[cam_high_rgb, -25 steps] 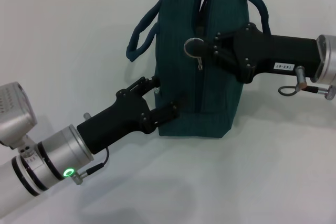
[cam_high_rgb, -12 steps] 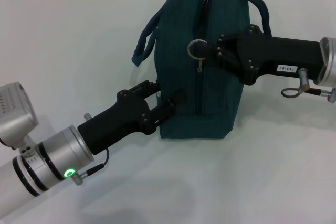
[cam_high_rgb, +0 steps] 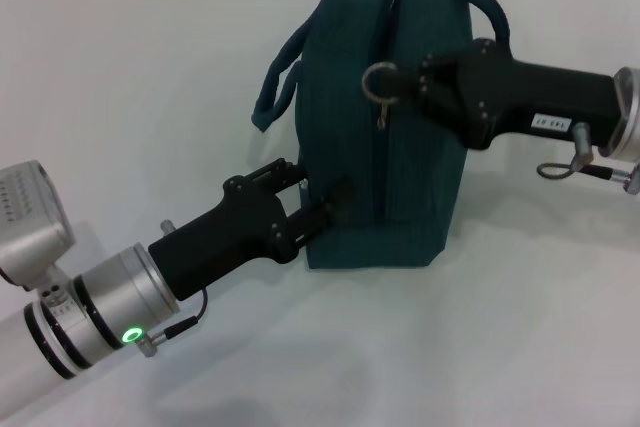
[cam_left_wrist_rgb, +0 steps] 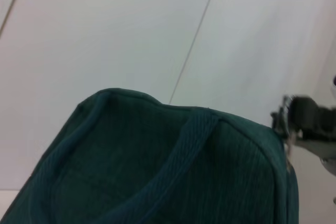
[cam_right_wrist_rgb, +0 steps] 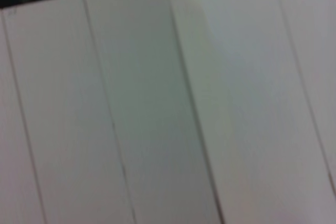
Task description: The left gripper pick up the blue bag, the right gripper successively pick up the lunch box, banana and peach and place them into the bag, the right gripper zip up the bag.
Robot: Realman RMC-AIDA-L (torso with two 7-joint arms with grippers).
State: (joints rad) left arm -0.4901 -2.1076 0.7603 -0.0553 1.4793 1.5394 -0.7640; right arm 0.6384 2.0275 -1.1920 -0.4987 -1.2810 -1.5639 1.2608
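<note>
The blue bag (cam_high_rgb: 415,177) stands upright on the white table (cam_high_rgb: 140,87), and its teal fabric also fills the left wrist view (cam_left_wrist_rgb: 131,182). My left gripper (cam_high_rgb: 312,189) reaches in from the lower left and is partly closed at the bag's lower near corner. My right gripper (cam_high_rgb: 412,83) comes in from the right and is shut on the silver ring zip pull (cam_high_rgb: 378,80), high on the bag's zip line. At the bag's top only a narrow slit shows. The lunch box, banana and peach are out of view.
Rope handles stick out on the bag's left (cam_high_rgb: 272,92) and top right (cam_high_rgb: 492,9). A cable loop (cam_high_rgb: 560,167) hangs under the right wrist. The right wrist view shows only pale panels (cam_right_wrist_rgb: 157,108).
The right gripper has barely moved, and the opening at the top looks about the same. The bag has shifted slightly right. The left gripper has partly closed.
</note>
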